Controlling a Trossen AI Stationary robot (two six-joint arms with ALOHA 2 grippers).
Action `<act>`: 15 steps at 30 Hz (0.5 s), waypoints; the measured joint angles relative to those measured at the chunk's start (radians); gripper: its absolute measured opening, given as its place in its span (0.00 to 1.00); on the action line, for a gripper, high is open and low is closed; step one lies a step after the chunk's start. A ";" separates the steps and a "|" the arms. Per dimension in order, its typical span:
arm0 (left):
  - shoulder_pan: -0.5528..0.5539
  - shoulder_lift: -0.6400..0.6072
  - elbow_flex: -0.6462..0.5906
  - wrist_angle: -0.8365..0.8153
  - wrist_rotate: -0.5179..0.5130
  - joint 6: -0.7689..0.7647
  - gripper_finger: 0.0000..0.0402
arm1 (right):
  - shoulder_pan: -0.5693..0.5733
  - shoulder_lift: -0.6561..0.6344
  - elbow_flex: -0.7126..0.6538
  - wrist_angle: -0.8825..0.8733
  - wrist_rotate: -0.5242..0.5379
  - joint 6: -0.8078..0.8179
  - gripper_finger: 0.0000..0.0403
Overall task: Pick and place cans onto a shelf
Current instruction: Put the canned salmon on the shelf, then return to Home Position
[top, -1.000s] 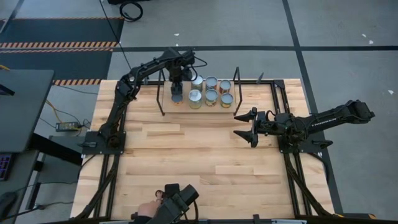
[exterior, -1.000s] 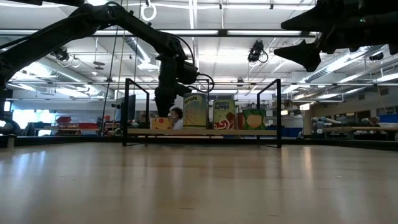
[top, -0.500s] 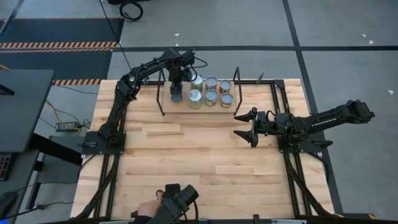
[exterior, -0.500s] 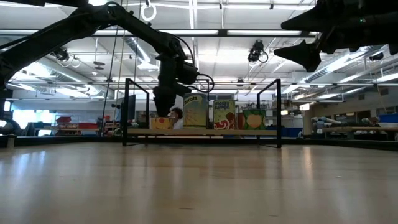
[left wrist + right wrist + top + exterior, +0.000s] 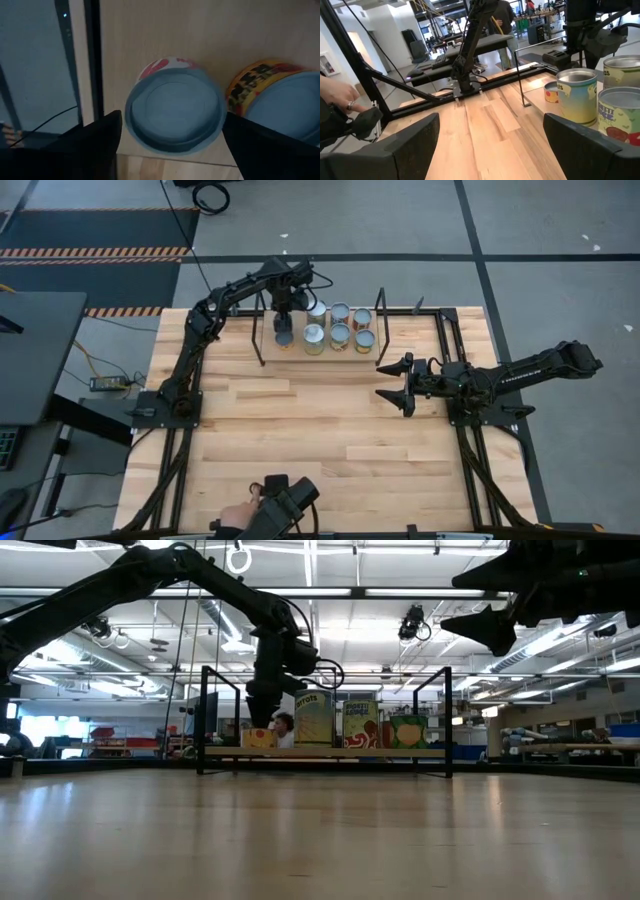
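Note:
The shelf stands at the table's far middle and carries several cans in two rows. At the left end of the rows a low can with a pale-blue top and a reddish label rests by its base on the shelf board; it also shows in the high view and the low view. My left gripper hangs just above this can, open, one finger out to each side of it, pointing down. My right gripper is open and empty, hovering over the table right of centre.
The shelf's black upright posts rise at its corners. A taller yellow-labelled can stands right beside the low one. A person's hand with a dark device is at the table's near edge. Bare tabletop lies between shelf and near edge.

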 joint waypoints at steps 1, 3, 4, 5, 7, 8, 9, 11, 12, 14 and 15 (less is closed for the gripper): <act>0.000 0.000 0.000 0.000 -0.012 0.002 0.86 | 0.000 0.000 0.000 -0.001 0.000 0.000 0.90; 0.000 0.000 0.000 0.000 -0.036 0.002 0.86 | 0.000 0.000 0.000 -0.002 0.000 0.000 0.90; 0.000 0.000 0.000 0.000 -0.046 0.002 0.86 | 0.000 0.000 0.000 -0.002 0.000 0.000 0.90; 0.000 -0.002 0.000 0.000 -0.052 0.002 0.86 | 0.000 0.000 0.000 -0.002 0.000 0.000 0.90; -0.003 -0.012 0.000 0.000 -0.054 0.002 0.86 | 0.000 0.000 0.000 -0.002 0.000 0.000 0.90; -0.004 -0.020 0.000 0.000 -0.055 0.002 0.86 | 0.000 0.000 0.000 -0.002 0.000 0.000 0.90; -0.006 -0.029 0.000 0.000 -0.055 0.002 0.86 | 0.000 0.000 0.000 -0.002 0.000 0.000 0.90; -0.012 -0.046 0.000 0.000 -0.055 0.002 0.86 | 0.000 0.000 0.000 -0.002 0.000 0.000 0.90; -0.018 -0.053 0.000 -0.001 -0.055 0.002 0.86 | 0.000 0.000 0.000 -0.002 0.000 -0.003 0.90; -0.028 -0.072 0.000 -0.013 -0.055 0.002 0.86 | 0.000 0.000 0.000 0.001 0.000 -0.012 0.90; -0.035 -0.084 0.000 -0.019 -0.057 0.002 0.86 | 0.000 -0.001 0.000 0.007 -0.001 -0.021 0.90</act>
